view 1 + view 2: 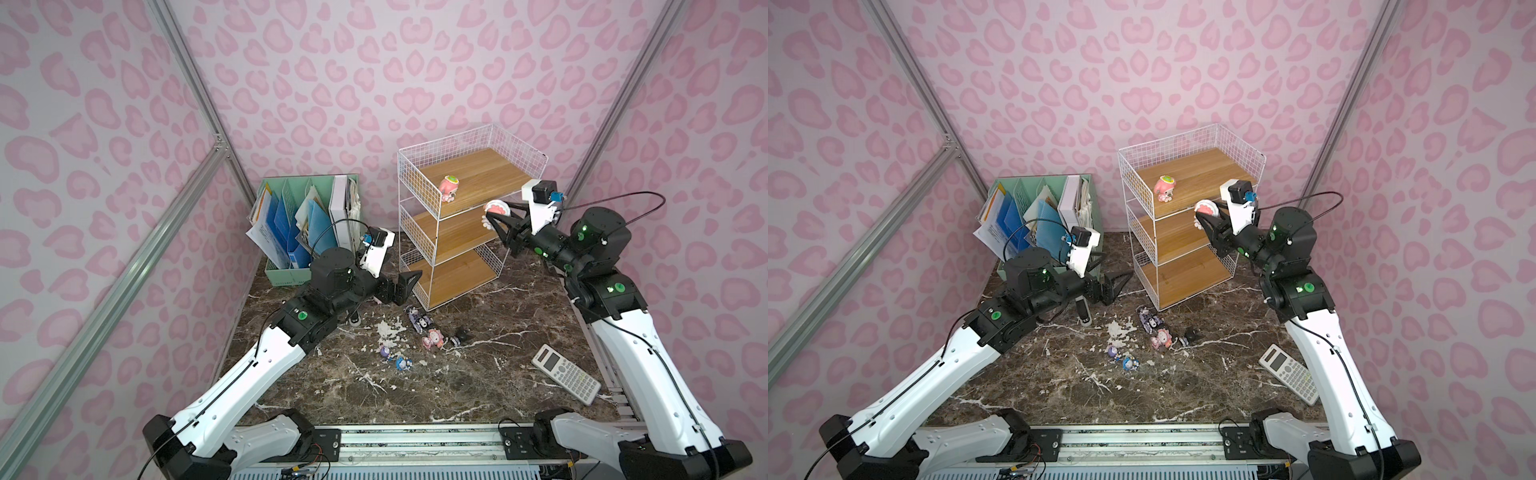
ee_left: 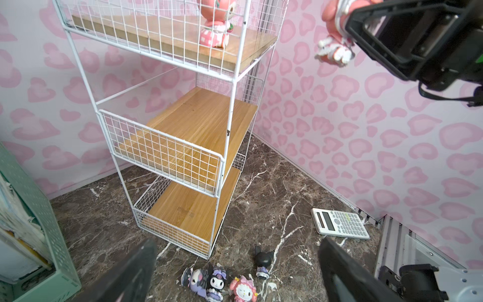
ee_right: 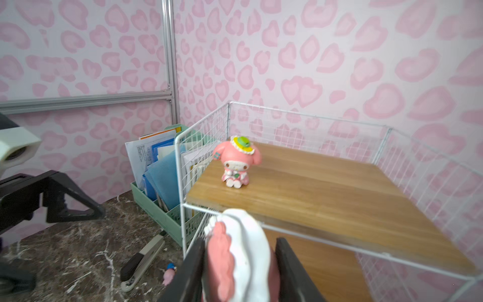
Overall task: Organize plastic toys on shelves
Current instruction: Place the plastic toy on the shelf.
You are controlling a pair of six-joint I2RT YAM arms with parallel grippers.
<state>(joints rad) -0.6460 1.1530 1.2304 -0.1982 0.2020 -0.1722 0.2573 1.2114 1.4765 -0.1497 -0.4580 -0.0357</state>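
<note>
Pink figurine point(image 1: 494, 206) clamped in right tool point(image 1: 497, 215), beside shelves point(image 1: 486, 174).

top board point(image 1: 490, 174) front open, wire walls point(image 1: 515, 141) sides & back, pink figurine point(image 1: 449, 188) nr front edge, rest free

The pink figurine point(image 2: 214, 34) loses its head to the picture's edge (left wrist view).

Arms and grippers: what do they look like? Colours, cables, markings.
Left arm and right arm match: white shell links, black joint housings with green round marks. Left gripper and right gripper are black with triangular jaws. Each wrist carries a white camera block with a blue connector; a thin black cable loops from it and runs along the links.
</note>
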